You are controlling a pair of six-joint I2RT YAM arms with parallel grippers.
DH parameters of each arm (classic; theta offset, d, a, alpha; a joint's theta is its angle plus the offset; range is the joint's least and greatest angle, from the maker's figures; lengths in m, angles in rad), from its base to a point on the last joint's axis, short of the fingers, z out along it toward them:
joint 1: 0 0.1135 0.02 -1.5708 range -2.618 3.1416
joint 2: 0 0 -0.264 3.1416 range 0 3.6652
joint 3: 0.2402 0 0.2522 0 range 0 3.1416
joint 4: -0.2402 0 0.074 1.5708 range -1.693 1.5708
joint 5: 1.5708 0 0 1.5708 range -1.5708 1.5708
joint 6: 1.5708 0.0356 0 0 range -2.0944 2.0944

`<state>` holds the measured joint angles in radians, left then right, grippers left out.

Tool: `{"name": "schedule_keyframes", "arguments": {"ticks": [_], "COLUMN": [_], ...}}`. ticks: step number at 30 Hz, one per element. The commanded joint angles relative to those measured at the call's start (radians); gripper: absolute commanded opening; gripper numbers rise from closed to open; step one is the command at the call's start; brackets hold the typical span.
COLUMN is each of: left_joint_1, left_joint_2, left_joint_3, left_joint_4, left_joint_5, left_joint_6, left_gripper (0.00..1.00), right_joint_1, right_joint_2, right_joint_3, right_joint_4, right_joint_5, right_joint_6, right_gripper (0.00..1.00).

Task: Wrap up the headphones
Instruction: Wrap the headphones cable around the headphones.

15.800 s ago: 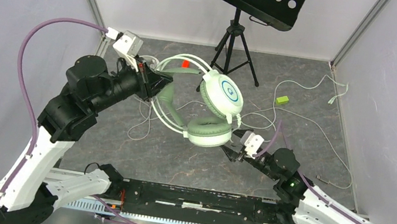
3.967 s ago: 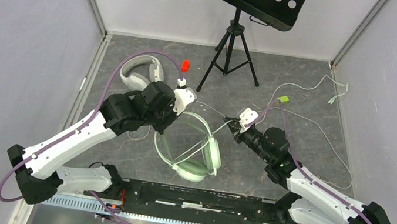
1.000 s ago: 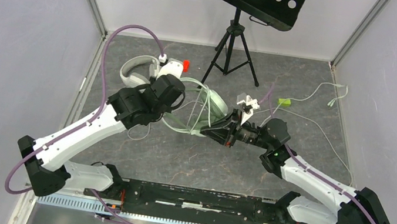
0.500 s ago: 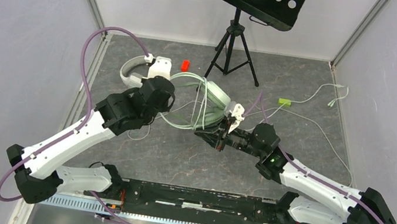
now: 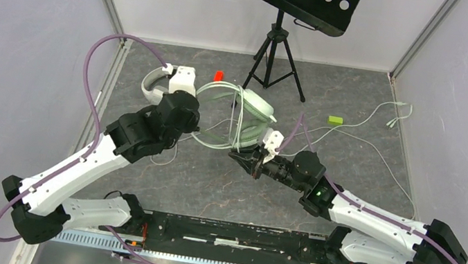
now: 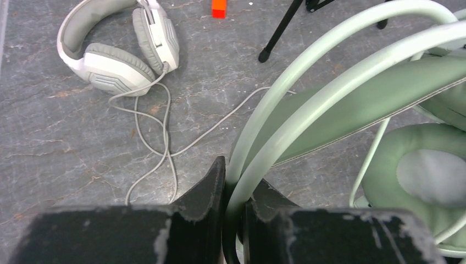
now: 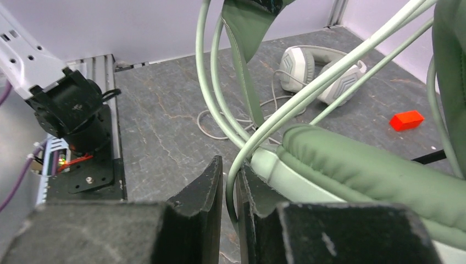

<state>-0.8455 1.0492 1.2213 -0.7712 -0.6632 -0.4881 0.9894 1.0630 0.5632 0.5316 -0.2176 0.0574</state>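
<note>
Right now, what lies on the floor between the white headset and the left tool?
A thin pale cable, looping from the white headset over grey floor toward the left tool; the left wrist view shows it.

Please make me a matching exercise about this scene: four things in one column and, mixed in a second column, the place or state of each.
Things:
1. mint headset
2. white headset
3. red block
4. green block

Places or states:
A. close to the tripod, on its left
B. right of the tripod, beside loose cables
C. gripped by the left gripper and the right gripper
D. lying free at the far left

Pairs: 1-C; 2-D; 3-A; 4-B
</note>
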Motion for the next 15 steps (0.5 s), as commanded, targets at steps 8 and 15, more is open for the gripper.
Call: {"name": "schedule_keyframes", "arguments": {"ticks": [8,15], "left_joint_1": [0.005,0.005], "left_joint_2": [-0.084,-0.091], "left_joint_3": [0.004,-0.002], "left_joint_4": [0.174,0.183], "left_joint_5": [0.06,0.082], "left_joint_6": [-0.141,-0.151], "left_gripper": [0.05,0.06], "right_joint_1": [0.021,0.024], "right_joint_2": [0.013,0.032], "right_joint_3": [-0.037,-0.054], "right_joint_4": [0.096,0.115], "right_joint_5": [0.082,0.09], "right_joint_6": [-0.112,-0.128], "right_gripper": [0.19,0.19]}}
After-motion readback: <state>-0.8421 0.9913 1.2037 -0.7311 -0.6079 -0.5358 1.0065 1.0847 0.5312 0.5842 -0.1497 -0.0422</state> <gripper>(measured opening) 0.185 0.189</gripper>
